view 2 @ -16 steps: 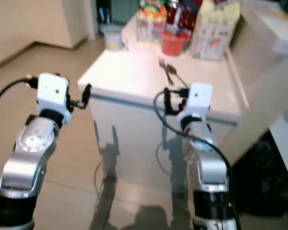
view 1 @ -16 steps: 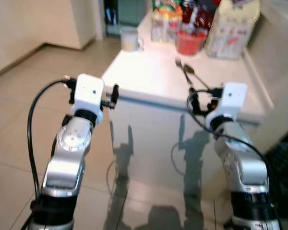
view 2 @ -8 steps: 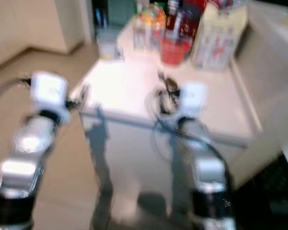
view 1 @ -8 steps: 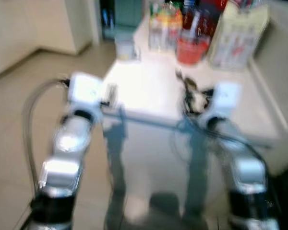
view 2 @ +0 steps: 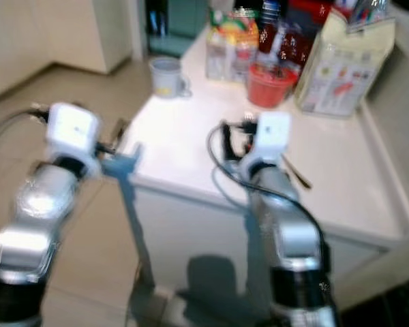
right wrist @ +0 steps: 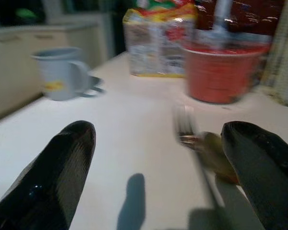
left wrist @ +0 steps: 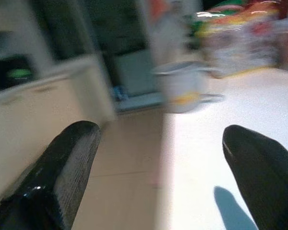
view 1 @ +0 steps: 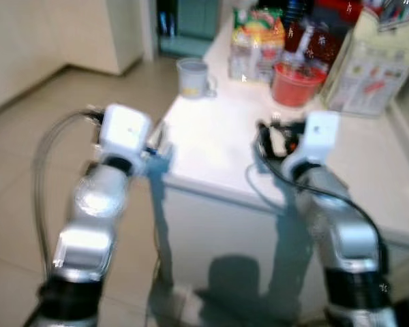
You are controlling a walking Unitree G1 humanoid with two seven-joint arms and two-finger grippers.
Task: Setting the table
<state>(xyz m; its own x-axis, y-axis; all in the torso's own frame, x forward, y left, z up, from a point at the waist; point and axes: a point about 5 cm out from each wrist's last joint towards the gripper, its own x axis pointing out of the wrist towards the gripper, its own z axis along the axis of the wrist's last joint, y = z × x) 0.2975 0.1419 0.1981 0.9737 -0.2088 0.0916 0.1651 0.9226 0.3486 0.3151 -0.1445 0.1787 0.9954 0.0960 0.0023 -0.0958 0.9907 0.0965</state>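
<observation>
White and glossy, the tabletop (view 2: 191,136) stands before the robot, its near edge beneath both raised arms; the head views are somewhat blurred. The left pincer (left wrist: 158,158) hangs at the tabletop's near left corner, its two black fingers (left wrist: 62,167) spread wide with nothing between them, half over the tabletop and half over the tiled floor (view 1: 27,136). The right pincer (right wrist: 158,158) is above the tabletop's middle, fingers (right wrist: 57,172) likewise wide apart and empty, casting a small shadow on the surface; just ahead of it lie a fork (right wrist: 185,122) and a spoon (right wrist: 216,155) side by side and touching, the spoon's handle (view 2: 296,174) showing past the right wrist in the head view. A pale grey mug (view 2: 167,75) with a yellow mark stands near the far left edge; a red bowl (view 2: 271,87) sits further right, with a colourful food packet to the left of it, a dark red packet (view 2: 286,41) beside that, and a tall cream printed bag (view 2: 344,61) at the far right. Cream cabinets (view 1: 68,34) line the room on the left; a dark doorway (view 1: 191,20) opens beyond the tabletop.
</observation>
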